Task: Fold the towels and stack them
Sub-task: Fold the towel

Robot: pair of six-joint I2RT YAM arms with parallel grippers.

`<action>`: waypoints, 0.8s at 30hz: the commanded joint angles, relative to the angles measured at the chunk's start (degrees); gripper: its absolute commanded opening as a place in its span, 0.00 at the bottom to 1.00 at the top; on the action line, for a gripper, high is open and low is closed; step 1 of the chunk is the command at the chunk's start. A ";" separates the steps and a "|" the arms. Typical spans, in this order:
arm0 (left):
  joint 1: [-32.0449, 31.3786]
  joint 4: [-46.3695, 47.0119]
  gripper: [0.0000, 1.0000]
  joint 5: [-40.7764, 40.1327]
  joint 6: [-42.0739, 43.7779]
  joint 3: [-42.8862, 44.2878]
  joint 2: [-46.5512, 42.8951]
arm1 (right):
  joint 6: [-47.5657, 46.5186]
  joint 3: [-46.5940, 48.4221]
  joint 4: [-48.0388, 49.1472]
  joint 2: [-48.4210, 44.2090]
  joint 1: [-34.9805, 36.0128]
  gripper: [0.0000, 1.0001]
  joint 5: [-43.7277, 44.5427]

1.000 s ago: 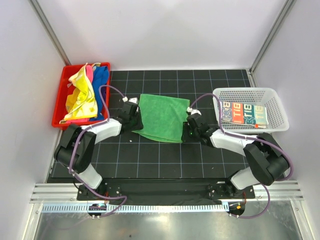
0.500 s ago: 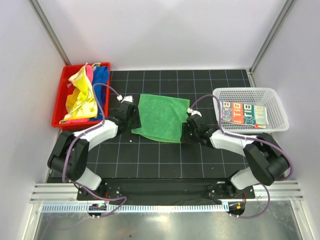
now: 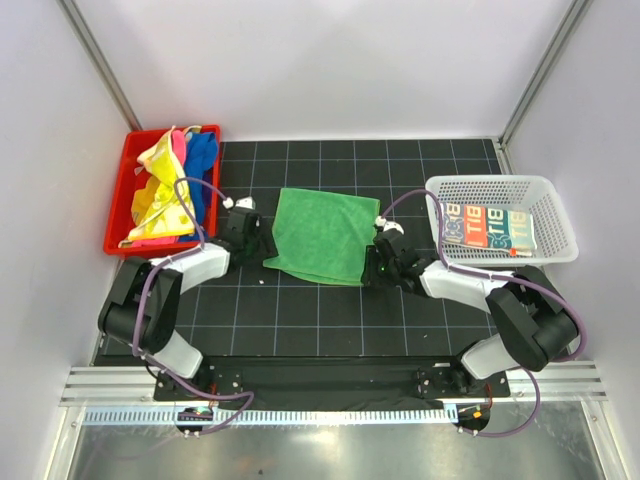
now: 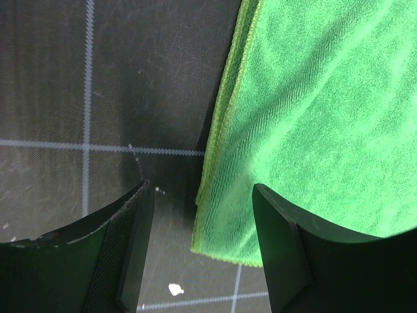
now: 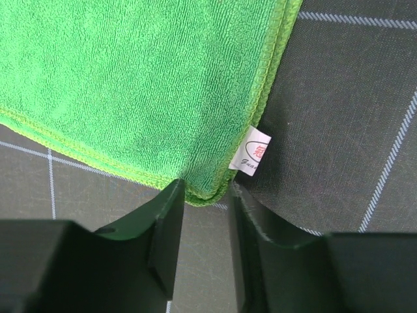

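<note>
Lying flat and folded on the mat (image 3: 300, 310), the green towel (image 3: 322, 236) sits mid-table between the two arms. At its near left corner the left gripper (image 4: 202, 202) is spread wide and released, a finger on either side and nothing clamped. Over at the near right corner, by the white label (image 5: 258, 151), the right gripper (image 5: 203, 195) stands narrow around the hem, and I can't tell whether it pinches the cloth. Far left, loose towels (image 3: 165, 190) in yellow, pink and blue heap in the red bin (image 3: 118, 215). Far right, the multicoloured towel (image 3: 490, 225) lies in the basket (image 3: 500, 182).
</note>
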 commanded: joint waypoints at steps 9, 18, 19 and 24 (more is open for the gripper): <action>0.64 12.85 0.47 10.28 -3.79 -2.99 3.12 | 1.12 2.79 0.87 1.29 0.31 0.21 -0.52; 0.73 3.37 0.28 12.83 -5.89 -0.27 -2.22 | -1.95 9.03 -5.37 0.85 0.05 0.15 3.52; 0.64 0.92 0.27 13.18 -6.42 0.00 -2.76 | -2.05 9.74 -6.42 0.85 -0.04 0.15 3.87; 0.64 -1.39 0.32 16.34 -7.92 1.23 -5.49 | -3.28 13.25 -8.01 2.34 -1.36 0.15 3.96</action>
